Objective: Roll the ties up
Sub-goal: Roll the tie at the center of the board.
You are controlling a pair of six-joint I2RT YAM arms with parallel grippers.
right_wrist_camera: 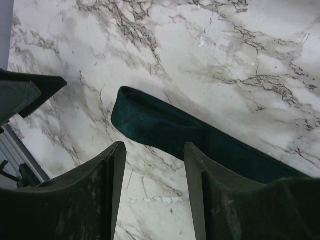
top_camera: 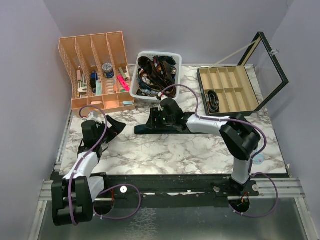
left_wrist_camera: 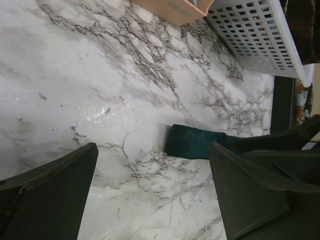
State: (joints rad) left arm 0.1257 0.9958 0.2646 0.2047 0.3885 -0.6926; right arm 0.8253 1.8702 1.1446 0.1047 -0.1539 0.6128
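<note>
- 1 dark teal tie (top_camera: 145, 130) lies flat and stretched out across the middle of the marble worktop (top_camera: 165, 155), directly beneath the right tool (top_camera: 160, 120).
- More ties fill the white basket (top_camera: 155, 75) behind it. 1 rolled dark tie (top_camera: 212, 99) sits in a compartment of the open box (top_camera: 235, 75) at the right.
- Right tool: the wrist view shows its jaws partly spread and empty, poised above the tie's blunt end (right_wrist_camera: 150, 120), which looks slightly raised off the marble.
- Left tool (left_wrist_camera: 154, 150): jaws spread wide and holding nothing. It is near that same end (left_wrist_camera: 192, 142) but not touching it.
- Handling: the fabric looks thin, light and limp. It should bend and roll easily, but it will hold no shape unaided and may slide on the smooth marble.
- Where to grip: I would pinch the very tip of this end, across its width, with 1 finger slipped under the lifted edge. A hold further along would only bunch the cloth.
- Risk: a loose first turn would likely spring open, so the other tool should pin the strip close by.
</note>
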